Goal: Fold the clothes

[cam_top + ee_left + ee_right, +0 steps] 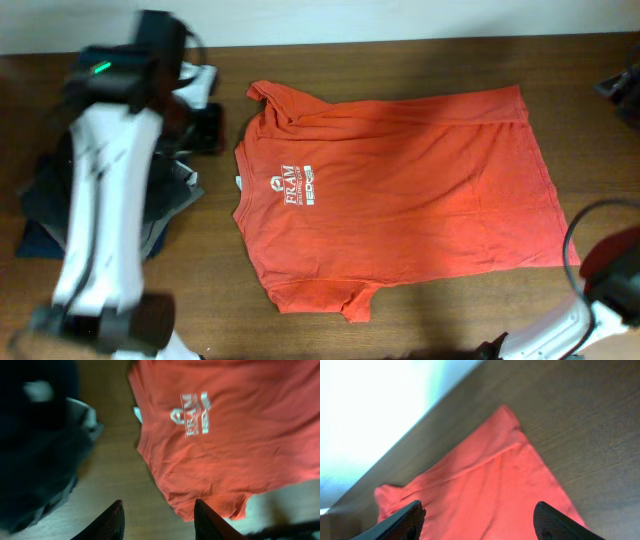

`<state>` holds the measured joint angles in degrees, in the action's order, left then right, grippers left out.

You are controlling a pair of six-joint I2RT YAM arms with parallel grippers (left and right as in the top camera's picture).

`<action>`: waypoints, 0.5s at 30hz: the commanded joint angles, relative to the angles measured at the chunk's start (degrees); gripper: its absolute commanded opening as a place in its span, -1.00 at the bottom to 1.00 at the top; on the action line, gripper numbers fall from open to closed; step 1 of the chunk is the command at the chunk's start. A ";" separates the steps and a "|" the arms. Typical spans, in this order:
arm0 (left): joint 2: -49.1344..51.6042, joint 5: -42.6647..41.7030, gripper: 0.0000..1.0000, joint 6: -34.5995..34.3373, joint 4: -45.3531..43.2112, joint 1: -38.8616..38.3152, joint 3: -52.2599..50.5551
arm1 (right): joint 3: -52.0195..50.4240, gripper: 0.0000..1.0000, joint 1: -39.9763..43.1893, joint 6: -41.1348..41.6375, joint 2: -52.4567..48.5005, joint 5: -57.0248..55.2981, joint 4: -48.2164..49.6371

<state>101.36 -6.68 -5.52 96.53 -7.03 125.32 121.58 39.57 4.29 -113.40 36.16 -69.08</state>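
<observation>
your left end effector (160, 522), parted and empty, may snag the t-shirt, not the dark pile (40, 460) beside it; right end effector (477, 522) seems spread wide, empty.

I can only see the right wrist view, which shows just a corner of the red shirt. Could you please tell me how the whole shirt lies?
Observer: The T-shirt is spread flat across the table, collar toward the left arm's side, and it is not yet folded.
Operator: Thank you. Which face is up?
Observer: The white lettering on the chest faces up.
Operator: Is anything else lying on the table?
Observer: A pile of dark garments lies beside the collar end, with a strip of bare wood between it and the shirt.
</observation>
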 commanded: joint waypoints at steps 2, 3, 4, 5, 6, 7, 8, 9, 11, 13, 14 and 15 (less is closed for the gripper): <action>-4.94 -0.33 -0.09 -2.80 0.17 -2.54 -3.19 | 0.96 0.56 0.20 -0.87 7.30 0.57 -4.85; -5.64 -0.07 -0.09 -2.78 0.17 -3.41 -4.90 | 0.96 0.58 0.13 -0.87 8.09 0.09 -6.19; -6.21 0.57 -0.09 -2.78 0.17 -4.37 -6.88 | 0.96 0.60 0.13 -0.87 8.66 -0.28 -7.56; -6.60 1.53 -0.09 -2.80 0.17 -5.46 -9.53 | 0.96 0.60 0.13 -0.87 8.90 -0.68 -8.96; -6.80 2.21 -0.08 -2.80 0.13 -6.56 -12.35 | 0.96 0.60 0.04 -0.90 8.92 -1.01 -10.82; -6.80 2.21 -0.08 -2.86 -0.11 -7.30 -14.97 | 0.90 0.60 0.02 -0.90 8.87 -1.11 -12.37; -6.80 2.19 -0.08 -4.09 -0.63 -7.96 -18.38 | 0.61 0.60 -0.22 -0.90 8.72 -1.70 -13.64; -6.80 2.01 -0.08 -5.66 -1.57 -8.33 -22.18 | 0.31 0.60 -0.42 -0.90 8.66 -2.58 -14.78; -6.80 1.51 -0.09 -8.04 -4.22 -8.72 -29.83 | -0.85 0.60 -1.20 -0.92 8.57 -5.14 -16.11; -6.80 -0.72 -0.10 -8.63 -8.13 -9.09 -37.81 | -2.21 0.60 -2.21 -0.90 8.57 -7.96 -16.44; -6.80 -3.93 -0.10 -8.61 -10.43 -9.25 -41.83 | -2.89 0.60 -2.67 -0.90 8.57 -9.09 -16.48; -6.80 -7.34 -0.10 -8.59 -12.37 -9.40 -45.13 | -3.58 0.60 -3.21 -0.87 8.57 -9.88 -16.52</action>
<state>94.59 -7.46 -11.77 86.13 -15.99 87.33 119.59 37.95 4.03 -104.20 30.76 -85.34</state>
